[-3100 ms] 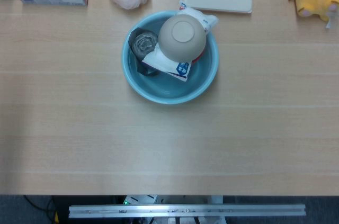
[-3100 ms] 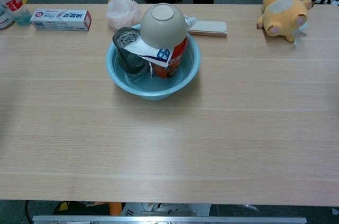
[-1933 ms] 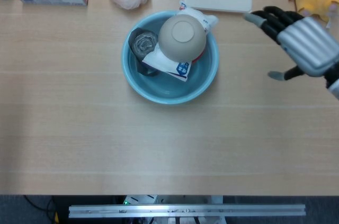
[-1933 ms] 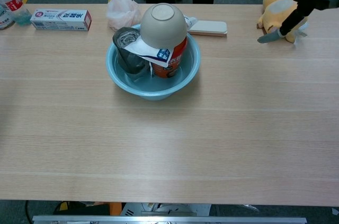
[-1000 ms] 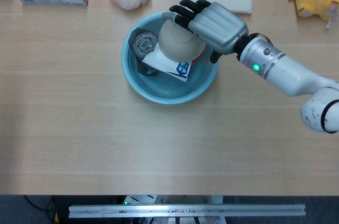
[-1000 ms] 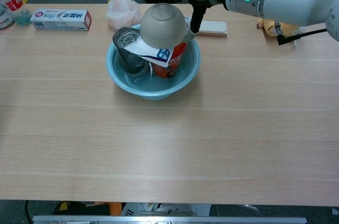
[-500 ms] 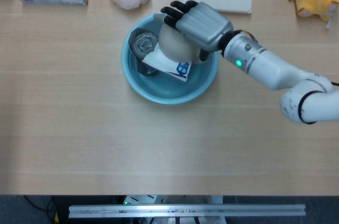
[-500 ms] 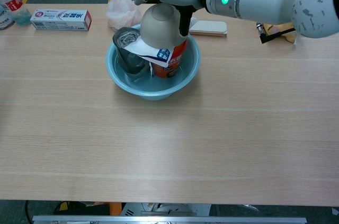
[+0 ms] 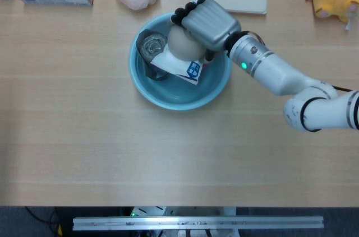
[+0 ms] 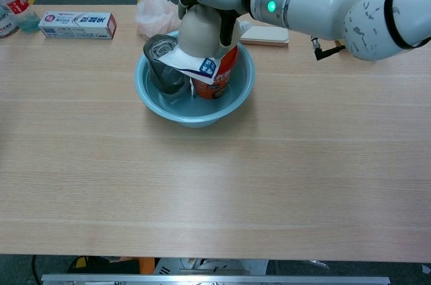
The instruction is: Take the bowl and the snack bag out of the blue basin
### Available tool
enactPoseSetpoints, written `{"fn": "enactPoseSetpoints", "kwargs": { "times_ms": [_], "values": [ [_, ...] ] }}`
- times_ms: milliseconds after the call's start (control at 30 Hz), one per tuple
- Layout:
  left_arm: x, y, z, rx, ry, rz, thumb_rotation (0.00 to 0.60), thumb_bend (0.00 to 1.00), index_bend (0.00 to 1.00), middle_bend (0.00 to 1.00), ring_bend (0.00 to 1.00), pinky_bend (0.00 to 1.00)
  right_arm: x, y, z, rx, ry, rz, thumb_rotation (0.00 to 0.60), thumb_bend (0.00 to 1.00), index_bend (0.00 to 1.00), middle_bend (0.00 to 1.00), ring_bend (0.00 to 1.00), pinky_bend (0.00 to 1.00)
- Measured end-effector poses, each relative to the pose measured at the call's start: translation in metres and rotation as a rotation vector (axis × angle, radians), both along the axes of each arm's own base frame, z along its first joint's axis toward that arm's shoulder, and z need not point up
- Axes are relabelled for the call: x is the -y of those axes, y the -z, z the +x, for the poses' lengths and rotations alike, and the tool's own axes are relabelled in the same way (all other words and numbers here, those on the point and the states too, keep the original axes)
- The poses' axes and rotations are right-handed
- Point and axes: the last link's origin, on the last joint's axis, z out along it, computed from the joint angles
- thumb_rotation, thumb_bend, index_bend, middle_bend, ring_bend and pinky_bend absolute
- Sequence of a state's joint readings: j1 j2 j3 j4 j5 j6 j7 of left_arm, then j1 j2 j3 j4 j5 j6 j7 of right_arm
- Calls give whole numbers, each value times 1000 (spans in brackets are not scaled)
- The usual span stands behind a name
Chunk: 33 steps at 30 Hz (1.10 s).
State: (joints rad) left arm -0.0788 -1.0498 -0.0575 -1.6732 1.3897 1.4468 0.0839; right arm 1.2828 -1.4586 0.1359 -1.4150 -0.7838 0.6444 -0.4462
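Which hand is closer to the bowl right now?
Right. The right hand lies over the upturned bowl in the basin, fingers curled over its far side. The left hand shows in neither view.

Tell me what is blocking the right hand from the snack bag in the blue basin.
The upturned bowl sits on top of the snack bag, and the right hand lies over the bowl, so the bowl is between hand and bag. A crumpled grey bag lies beside them in the blue basin.
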Motion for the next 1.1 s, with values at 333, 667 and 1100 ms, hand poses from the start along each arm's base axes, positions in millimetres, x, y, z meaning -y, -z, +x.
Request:
{"fn": "enactPoseSetpoints", "kwargs": {
  "times_ms": [333,667,1100],
  "values": [
    [-1,1,2,-1,5,-1,600,256,254,224,214,246,-7,-25,0,44,-6,-15,600,89,309,345,360,438],
    [-2,0,6,6,27,0,600,256,254,224,214,246,-32,-99,-52,49,7,-104,600,89,309,345,360,438],
    [-6,11,21,17,80,-37,600,256,254,224,214,246,-60,-124,-176,-75,222,-147,600,89,309,345,342,441]
  ]
}}
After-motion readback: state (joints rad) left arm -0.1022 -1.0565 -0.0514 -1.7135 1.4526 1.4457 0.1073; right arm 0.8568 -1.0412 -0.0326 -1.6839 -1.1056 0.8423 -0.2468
